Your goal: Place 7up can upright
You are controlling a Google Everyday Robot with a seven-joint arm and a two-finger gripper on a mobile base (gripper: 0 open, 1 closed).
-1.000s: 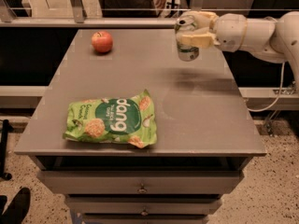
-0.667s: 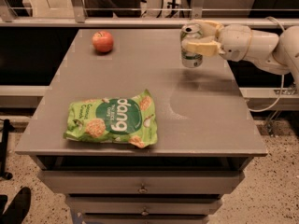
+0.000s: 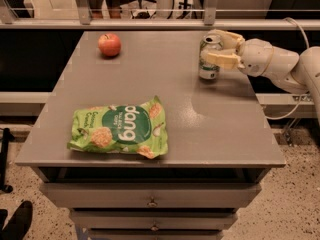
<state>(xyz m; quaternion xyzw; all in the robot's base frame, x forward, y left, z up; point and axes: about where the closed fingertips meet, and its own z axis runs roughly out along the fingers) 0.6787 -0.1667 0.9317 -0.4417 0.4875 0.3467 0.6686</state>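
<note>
The 7up can is a small green-and-white can with a silver top. It stands upright on the grey table, near the right edge towards the back, and its base looks to be on the tabletop. My gripper reaches in from the right. Its cream fingers sit on either side of the can's upper half, starting to open.
A red apple sits at the table's back left. A large green snack bag lies flat at the front left. The white arm extends past the right edge. Drawers are below the front edge, and a rail runs behind the table.
My gripper has carried the can down from above the table, so that it now stands upright on the tabletop. The apple and the bag have not moved.
</note>
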